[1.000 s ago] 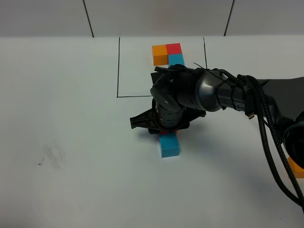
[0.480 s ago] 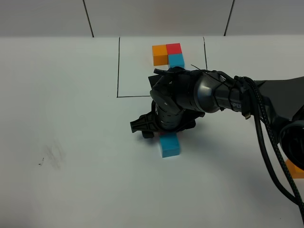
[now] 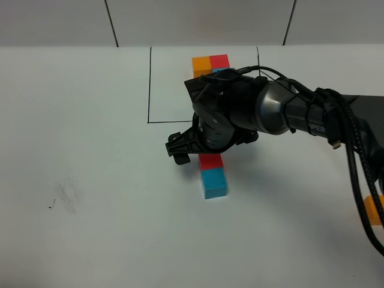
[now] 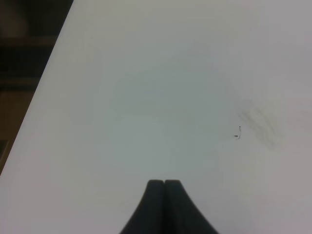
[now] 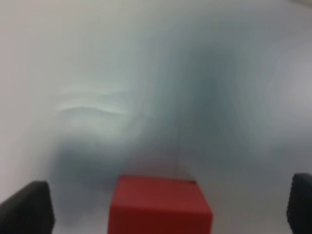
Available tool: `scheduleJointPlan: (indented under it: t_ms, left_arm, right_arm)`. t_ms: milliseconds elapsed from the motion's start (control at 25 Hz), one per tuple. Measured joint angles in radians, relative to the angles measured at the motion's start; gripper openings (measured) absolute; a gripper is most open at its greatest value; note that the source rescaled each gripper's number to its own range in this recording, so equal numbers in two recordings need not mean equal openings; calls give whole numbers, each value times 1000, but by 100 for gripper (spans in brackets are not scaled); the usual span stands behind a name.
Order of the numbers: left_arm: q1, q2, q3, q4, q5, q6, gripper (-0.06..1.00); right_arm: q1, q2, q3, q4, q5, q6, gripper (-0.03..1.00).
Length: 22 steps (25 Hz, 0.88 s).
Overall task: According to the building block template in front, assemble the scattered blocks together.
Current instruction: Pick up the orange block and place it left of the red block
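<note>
The right gripper (image 5: 165, 204) gapes over the red cube (image 3: 210, 161), gripping nothing; the orange cube (image 3: 375, 211) lies at the worktop's (image 3: 90, 180) right edge, nearer this arm. The left gripper (image 4: 164, 187) is clenched empty.

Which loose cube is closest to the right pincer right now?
The red cube, sitting between the open fingers of the right pincer; the blue cube adjoins it, and the orange cube lies far right.
</note>
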State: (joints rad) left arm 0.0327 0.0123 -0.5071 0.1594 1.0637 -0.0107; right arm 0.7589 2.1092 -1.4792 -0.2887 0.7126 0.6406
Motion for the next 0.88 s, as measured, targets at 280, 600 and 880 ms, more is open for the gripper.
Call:
scheduleJointPlan:
  t_ms: [280, 600, 880]
  left_arm:
    - [0, 0, 0, 0, 0, 0, 0]
    - [0, 0, 0, 0, 0, 0, 0]
    - [0, 0, 0, 0, 0, 0, 0]
  right_arm:
    - [-39, -79, 0, -50, 102, -7, 95]
    - [-96, -156, 21, -90, 195, -17, 94]
    - [-177, -310, 236, -104, 135, 0, 93]
